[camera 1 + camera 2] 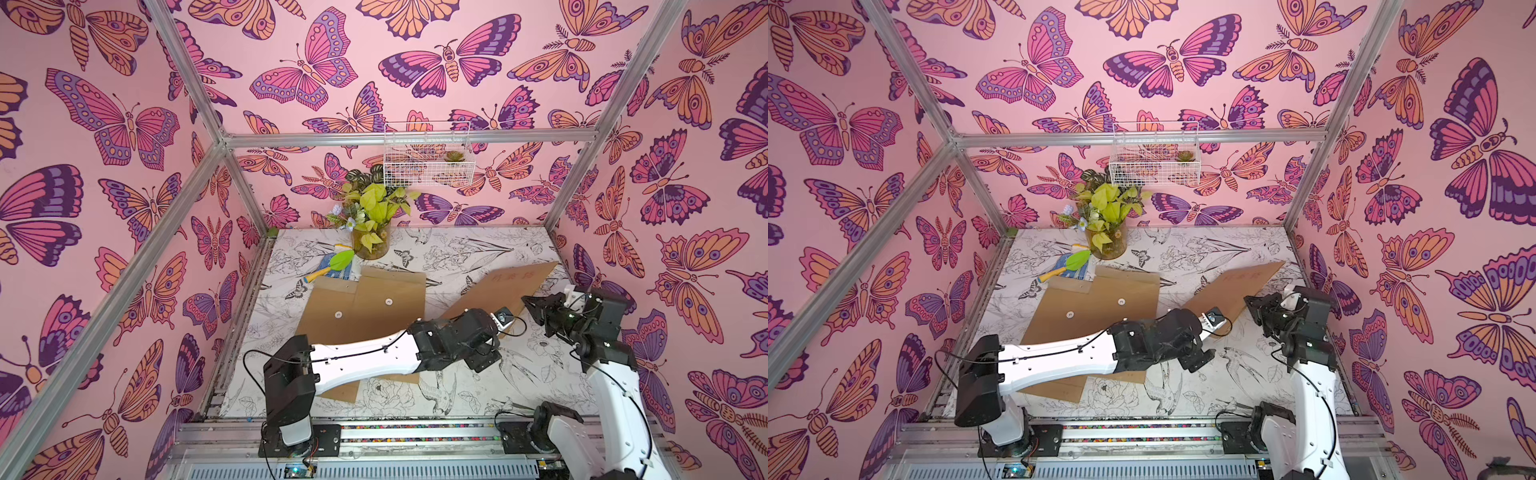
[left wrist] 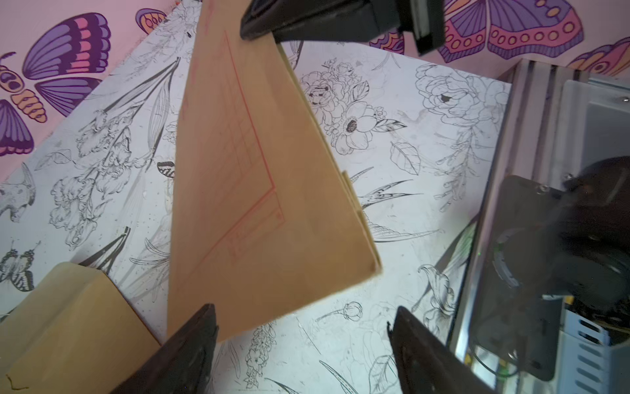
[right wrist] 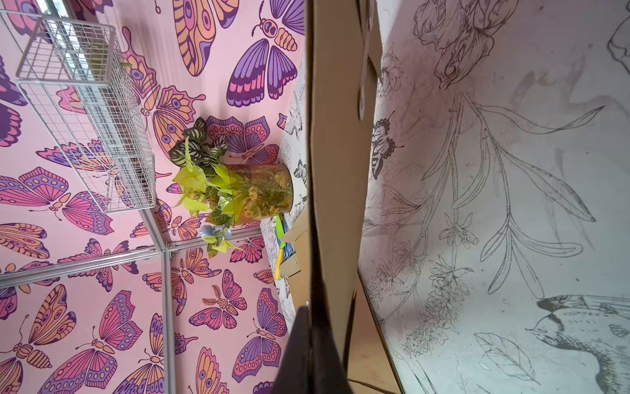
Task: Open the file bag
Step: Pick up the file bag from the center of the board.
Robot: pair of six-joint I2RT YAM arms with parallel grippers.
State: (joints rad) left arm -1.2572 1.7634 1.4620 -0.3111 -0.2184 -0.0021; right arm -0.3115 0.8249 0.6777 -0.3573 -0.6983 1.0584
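Note:
A brown paper file bag point(image 1: 513, 284) point(image 1: 1239, 286) hangs tilted above the right side of the table, with one long edge pinched in my right gripper point(image 1: 525, 300) point(image 3: 308, 310), which is shut on it. In the right wrist view the bag point(image 3: 337, 170) runs edge-on away from the jaws. In the left wrist view its face point(image 2: 259, 191), printed with red lines, fills the middle. My left gripper point(image 2: 303, 308) point(image 1: 508, 326) is open at the bag's lower edge, and is closing on it. Its fingers are hidden under the wrist in both top views.
Two more brown file bags point(image 1: 365, 307) with white button discs lie overlapping on the left half of the table, under my left arm. A vase of plants point(image 1: 371, 245) and a green trowel point(image 1: 334, 266) stand at the back. A wire basket point(image 1: 428, 156) hangs on the wall.

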